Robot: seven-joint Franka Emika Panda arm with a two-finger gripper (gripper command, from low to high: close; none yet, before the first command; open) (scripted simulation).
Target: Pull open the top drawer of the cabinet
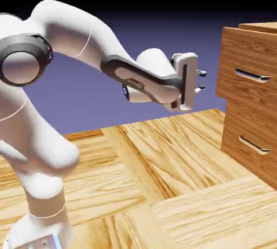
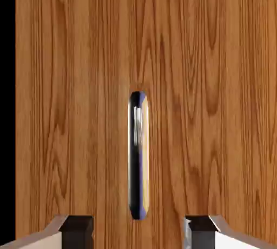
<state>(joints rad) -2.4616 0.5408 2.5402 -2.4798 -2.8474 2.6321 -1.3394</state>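
The top drawer (image 1: 250,64), brown grained wood with a slim silver bar handle (image 1: 251,75), already juts out from the tall wooden cabinet (image 1: 249,134). The white arm's two-finger gripper (image 1: 201,80) hangs left of it, fingers apart and empty. I'd finish by backing off level, clear of that handle.

Light wood-plank floor (image 1: 178,188): pale golden boards, bold brown grain, laid in blocks running at differing angles, seams visible between blocks. Fills lower half of exterior view, reaching right edge and bottom edge. Plain blue-violet backdrop (image 1: 81,102): flat, featureless, lighter lavender where it meets floor's far edge, darkening upward to near black along top of exterior view. Small patch of same blue-violet shows in top right corner of hand view. Black strip runs down hand view's left edge.
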